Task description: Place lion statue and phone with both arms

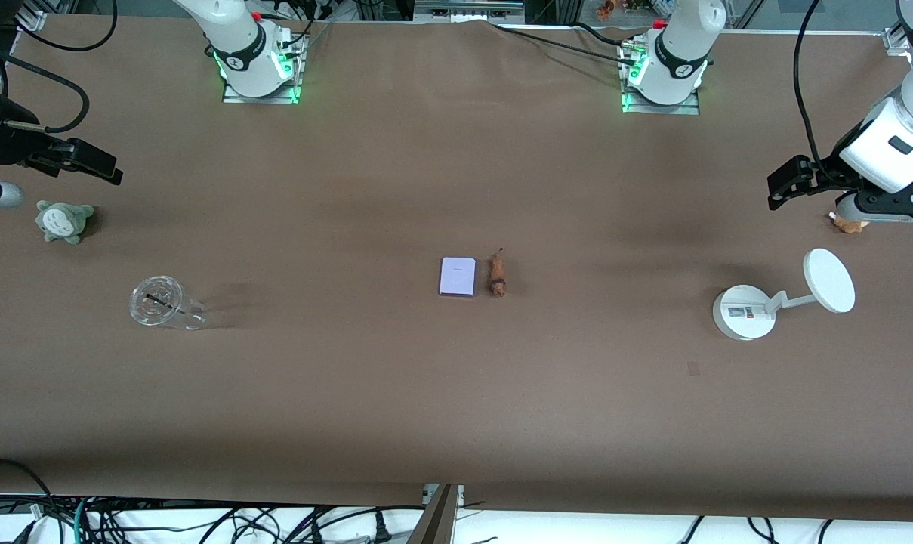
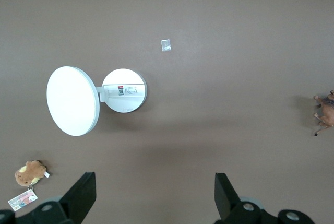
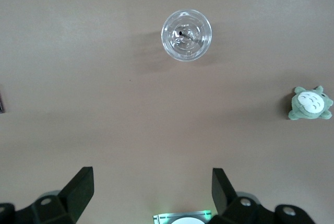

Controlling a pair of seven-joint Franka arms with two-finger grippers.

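Observation:
The phone, a flat pale lavender slab, lies flat at the table's middle. The lion statue, small and orange-brown, lies right beside it toward the left arm's end, apart from it. The lion also shows at the edge of the left wrist view. My left gripper is open and empty, up over the left arm's end of the table beside the brown plush. My right gripper is open and empty, up over the right arm's end, above the grey-green plush. Both grippers are well away from the phone and lion.
A white round-based stand with a disc stands toward the left arm's end, also in the left wrist view. A clear plastic cup stands toward the right arm's end, also in the right wrist view. A small tape patch lies nearer the camera.

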